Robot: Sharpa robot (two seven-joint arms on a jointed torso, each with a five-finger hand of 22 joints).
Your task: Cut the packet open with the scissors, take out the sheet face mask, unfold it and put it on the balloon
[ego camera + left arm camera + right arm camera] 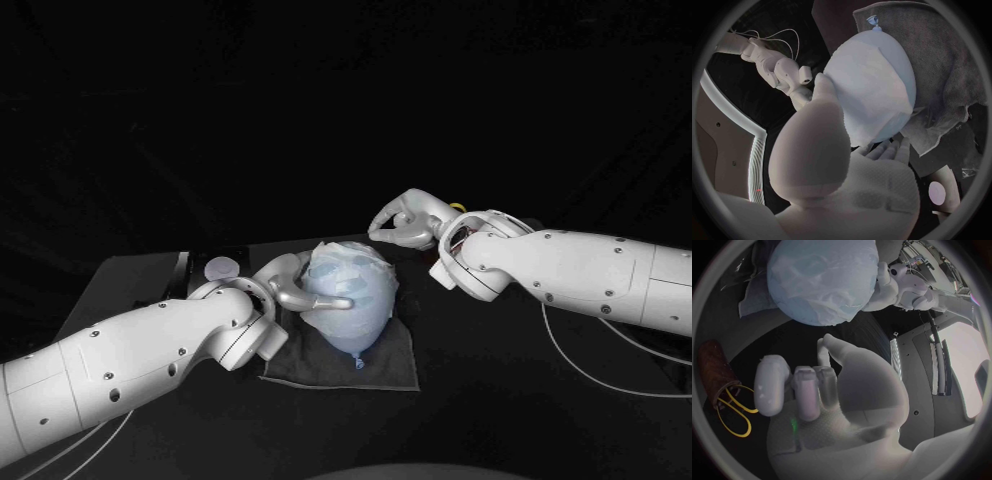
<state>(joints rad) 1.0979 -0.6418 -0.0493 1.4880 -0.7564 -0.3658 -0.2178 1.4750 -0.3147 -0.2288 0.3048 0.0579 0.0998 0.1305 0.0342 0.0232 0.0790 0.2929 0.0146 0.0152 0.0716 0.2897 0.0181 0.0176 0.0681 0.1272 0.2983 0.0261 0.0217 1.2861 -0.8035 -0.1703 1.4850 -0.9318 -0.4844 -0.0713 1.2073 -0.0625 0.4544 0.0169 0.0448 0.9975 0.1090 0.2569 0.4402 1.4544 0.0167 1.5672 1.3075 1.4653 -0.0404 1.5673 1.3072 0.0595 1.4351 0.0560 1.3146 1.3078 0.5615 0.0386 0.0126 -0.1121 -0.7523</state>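
The left hand (299, 292) is open against the left side of the balloon (355, 338). Its thumb lies along one side and its fingers curl under the other, touching the sheet face mask (346, 275) draped over the balloon's upper face. The balloon lies on a dark grey cloth (387, 372) with its long axis running away from the robot, its knot (872, 21) pointing back towards the robot near the cloth's near edge. Bare tabletop (505, 400) lies open on the cloth's right and near sides. The right hand (408, 222) hangs just past the balloon's far end, apart from it, with its fingers curled in on nothing. Beside it, yellow-handled scissors (731, 412) stand in a brown holder (714, 365).
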